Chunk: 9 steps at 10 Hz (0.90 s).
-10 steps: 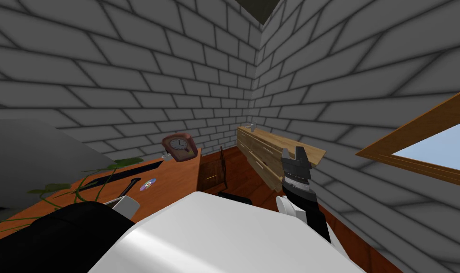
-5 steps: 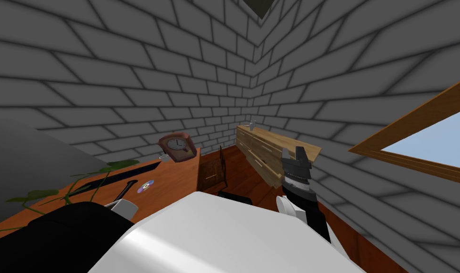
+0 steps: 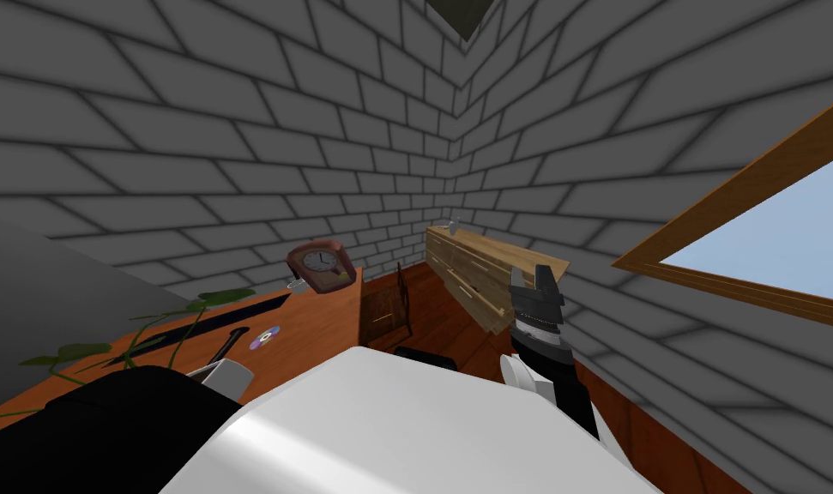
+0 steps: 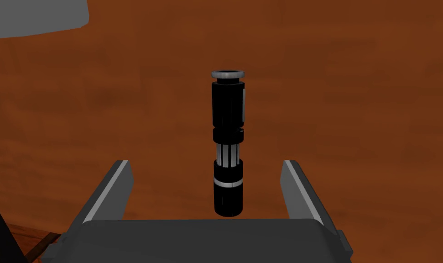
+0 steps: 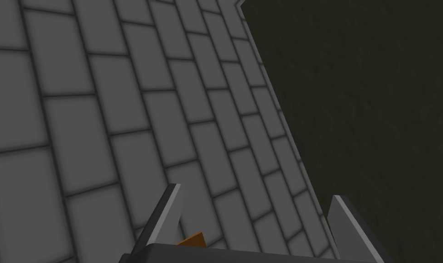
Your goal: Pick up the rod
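Note:
The rod (image 4: 228,141), black with silver bands and a grey end ring, lies on the brown desk top (image 4: 352,114). It sits lengthwise in the gap of my left gripper (image 4: 205,162), whose fingers (image 4: 120,182) stand open on either side without touching it. In the head view the rod (image 3: 228,341) is hidden behind my left arm; the dark stick on the desk (image 3: 320,326) beside a shiny disc (image 3: 266,335) is another thing. My right gripper (image 3: 533,273) is raised at my right, away from the desk, open and empty (image 5: 257,199).
On the desk stand a brown clock (image 3: 322,266), a trailing plant (image 3: 148,330) and a long dark strip (image 3: 208,319). A chair (image 3: 393,309) sits past the desk's end. A wooden dresser (image 3: 483,274) lines the right wall beyond a window (image 3: 749,249).
My head camera has turned a little: the dresser and window have slid left in the picture. The desk things and my right arm keep their places.

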Available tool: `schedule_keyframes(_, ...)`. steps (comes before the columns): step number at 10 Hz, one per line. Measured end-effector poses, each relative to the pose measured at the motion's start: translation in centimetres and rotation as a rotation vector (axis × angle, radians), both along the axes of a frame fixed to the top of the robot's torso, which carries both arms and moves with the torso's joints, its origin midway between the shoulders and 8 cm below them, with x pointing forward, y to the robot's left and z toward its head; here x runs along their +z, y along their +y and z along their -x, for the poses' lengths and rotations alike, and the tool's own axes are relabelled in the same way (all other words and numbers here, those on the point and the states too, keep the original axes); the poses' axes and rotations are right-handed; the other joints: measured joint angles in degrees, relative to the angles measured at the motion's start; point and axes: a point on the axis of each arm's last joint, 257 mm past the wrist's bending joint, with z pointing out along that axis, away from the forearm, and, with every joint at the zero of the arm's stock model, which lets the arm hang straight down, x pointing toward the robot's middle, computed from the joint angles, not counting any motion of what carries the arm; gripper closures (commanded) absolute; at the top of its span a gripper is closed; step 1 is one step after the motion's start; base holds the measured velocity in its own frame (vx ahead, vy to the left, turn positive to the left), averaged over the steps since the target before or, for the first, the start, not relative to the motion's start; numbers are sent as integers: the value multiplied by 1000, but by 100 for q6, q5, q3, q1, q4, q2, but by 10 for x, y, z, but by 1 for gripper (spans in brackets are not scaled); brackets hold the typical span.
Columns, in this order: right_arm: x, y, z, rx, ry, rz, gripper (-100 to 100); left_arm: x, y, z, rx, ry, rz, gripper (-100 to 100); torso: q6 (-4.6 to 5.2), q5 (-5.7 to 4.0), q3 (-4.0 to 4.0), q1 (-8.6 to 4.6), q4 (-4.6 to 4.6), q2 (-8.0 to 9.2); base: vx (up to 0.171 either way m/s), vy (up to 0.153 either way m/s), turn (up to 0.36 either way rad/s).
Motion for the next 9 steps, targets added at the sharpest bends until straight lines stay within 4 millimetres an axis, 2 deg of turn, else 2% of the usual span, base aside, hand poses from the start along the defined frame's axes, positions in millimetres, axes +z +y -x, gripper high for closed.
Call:
schedule_keyframes(1,0,0,0,0,0,0,0,0,0,0,5,-2,0,100,0,0,-5,0,-2,-10,0,0,0)
schedule_keyframes(5,0,0,0,0,0,0,0,0,0,0,5,-2,-1,100,1,4,-12,4,-4,-20,0,0,0)
schedule_keyframes(6,0,0,0,0,0,0,0,0,0,0,5,-2,-1,0,1,4,-12,4,-4,-21,0,0,0)
schedule_keyframes(7,0,0,0,0,0,0,0,0,0,0,5,-2,-1,100,1,4,-12,4,-4,-21,54,-9,88)
schedule_keyframes(9,0,0,0,0,0,0,0,7,6,5,-7,-4,-3,100,-7,0,-30,-18,-12,-52,103,-53,130)
